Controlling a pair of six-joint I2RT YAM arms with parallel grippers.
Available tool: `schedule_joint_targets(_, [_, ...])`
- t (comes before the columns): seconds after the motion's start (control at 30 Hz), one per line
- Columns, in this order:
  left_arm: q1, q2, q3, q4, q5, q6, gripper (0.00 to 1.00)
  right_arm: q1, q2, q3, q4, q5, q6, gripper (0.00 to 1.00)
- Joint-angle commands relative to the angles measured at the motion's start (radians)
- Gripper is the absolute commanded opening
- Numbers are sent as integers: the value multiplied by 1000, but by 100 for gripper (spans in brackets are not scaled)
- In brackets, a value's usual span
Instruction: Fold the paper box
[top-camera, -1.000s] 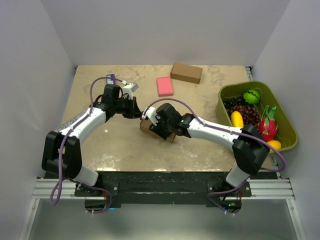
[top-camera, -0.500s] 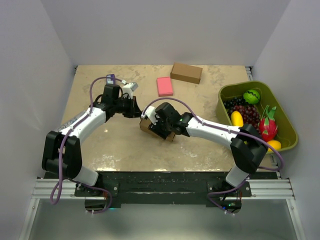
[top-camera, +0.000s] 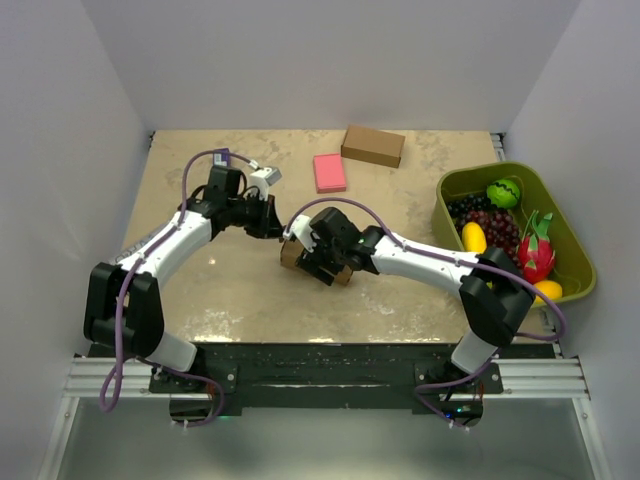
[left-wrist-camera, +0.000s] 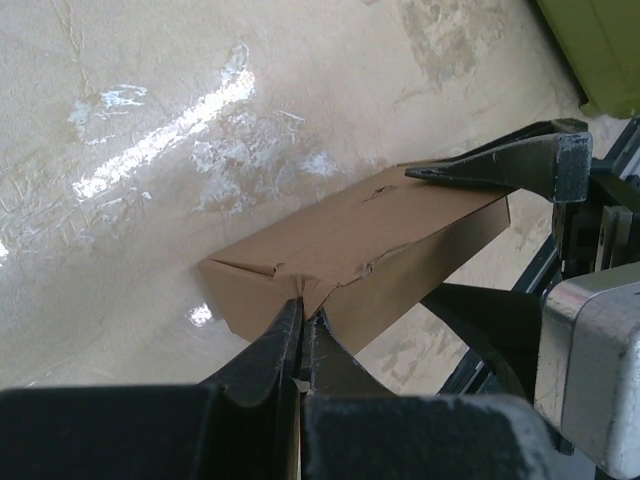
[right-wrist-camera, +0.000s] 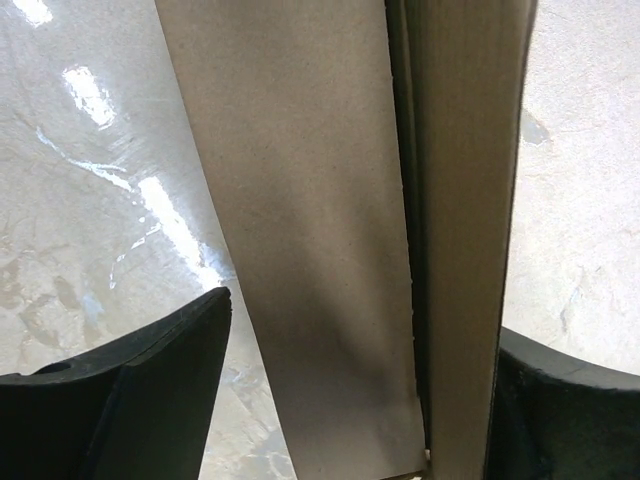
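The paper box (top-camera: 296, 253) is held up above the table's middle as a flattish brown carton, mostly under my right gripper (top-camera: 322, 258). In the right wrist view the box (right-wrist-camera: 320, 200) runs between the jaws of the right gripper (right-wrist-camera: 360, 315), which stands open. Its left finger (right-wrist-camera: 160, 390) is clear of the cardboard and the right finger (right-wrist-camera: 560, 410) is beside the box's edge. My left gripper (left-wrist-camera: 303, 312) is shut, its tips pinching the crumpled near edge of the box (left-wrist-camera: 370, 235). From above, the left gripper (top-camera: 272, 223) sits at the box's far left end.
A ready-made brown box (top-camera: 373, 146) and a pink block (top-camera: 329, 172) lie at the back. A green bin (top-camera: 448, 185) full of toy fruit stands at the right, and its corner (left-wrist-camera: 600, 50) also shows in the left wrist view.
My right gripper's jaws have opened wider around the paper box. The left gripper has stayed shut in the same place.
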Motion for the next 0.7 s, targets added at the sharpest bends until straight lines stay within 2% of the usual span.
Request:
schedule_joint_targets(0.0, [-16,-12,39,-30,49,22,0,3,7,-21,-30,-53,23,73])
schedule_joint_targets(0.2, [-30,-32,-31,102,146,-99,0,3,39,-12,-42,-54,18,56])
schedule_joint_targets(0.33, [-47,-61,-80,237,175,-211,0,1,58,-9,-47,-54,15,54])
schedule_joint_targets(0.43, [-54,-77,-102,274,177,-245,0,3,64,-6,-48,-54,15,53])
schedule_joint_targets(0.67, [-59,-104,-157,234,84,-197,0,3,67,-9,-42,-47,13,53])
